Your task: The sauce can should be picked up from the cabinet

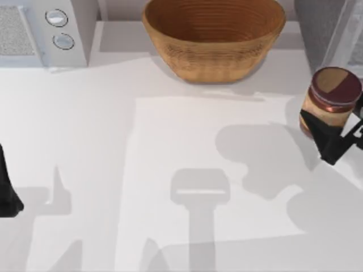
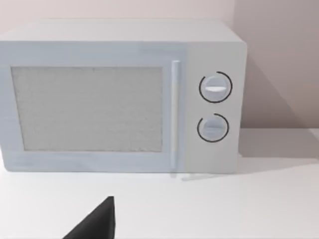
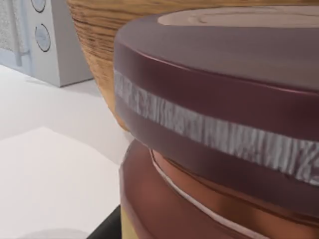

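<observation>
The sauce can (image 1: 331, 101) has a maroon top with a tan wedge and a tan label. It is held up off the table at the right side, just in front of the dark grey cabinet (image 1: 316, 29) in the back right corner. My right gripper (image 1: 336, 129) comes in from the right edge and is shut on the sauce can low on its body. Up close in the right wrist view, the sauce can (image 3: 219, 124) shows its maroon lid and red bands, with one dark finger (image 3: 107, 228) beneath. My left gripper (image 1: 7, 195) is parked at the left edge.
A large woven basket (image 1: 214, 35) stands at the back middle. A white appliance with two round knobs (image 1: 59, 28) sits at the back left, and the left wrist view faces that appliance (image 2: 119, 99). Arm shadows lie across the white table (image 1: 170, 170).
</observation>
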`<act>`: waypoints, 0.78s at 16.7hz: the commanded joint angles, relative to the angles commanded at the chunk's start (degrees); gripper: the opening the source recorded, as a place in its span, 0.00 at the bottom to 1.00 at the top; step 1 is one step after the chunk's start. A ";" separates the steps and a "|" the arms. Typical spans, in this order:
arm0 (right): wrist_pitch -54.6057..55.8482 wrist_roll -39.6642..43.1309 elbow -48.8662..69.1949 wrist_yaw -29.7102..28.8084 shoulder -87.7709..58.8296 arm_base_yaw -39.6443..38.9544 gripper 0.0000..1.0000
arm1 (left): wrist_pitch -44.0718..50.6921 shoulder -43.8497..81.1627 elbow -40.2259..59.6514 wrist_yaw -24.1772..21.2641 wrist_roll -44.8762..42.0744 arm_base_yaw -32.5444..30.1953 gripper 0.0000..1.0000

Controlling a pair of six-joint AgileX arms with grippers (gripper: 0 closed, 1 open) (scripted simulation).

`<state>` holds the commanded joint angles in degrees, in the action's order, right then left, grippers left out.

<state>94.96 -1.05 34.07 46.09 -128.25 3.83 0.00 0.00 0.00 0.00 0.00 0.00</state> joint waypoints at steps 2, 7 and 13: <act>0.00 0.00 0.00 0.00 0.00 0.00 0.00 | 0.00 0.00 0.00 0.00 0.00 0.00 1.00; 0.00 0.00 0.00 0.00 0.00 0.00 0.30 | 0.00 0.00 0.00 0.00 0.00 0.00 1.00; 0.00 0.00 0.00 0.00 0.00 0.00 0.75 | 0.00 0.00 0.00 0.00 0.00 0.00 1.00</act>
<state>94.96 -1.05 34.07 46.09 -128.25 3.83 0.00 0.00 0.00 0.00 0.00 0.00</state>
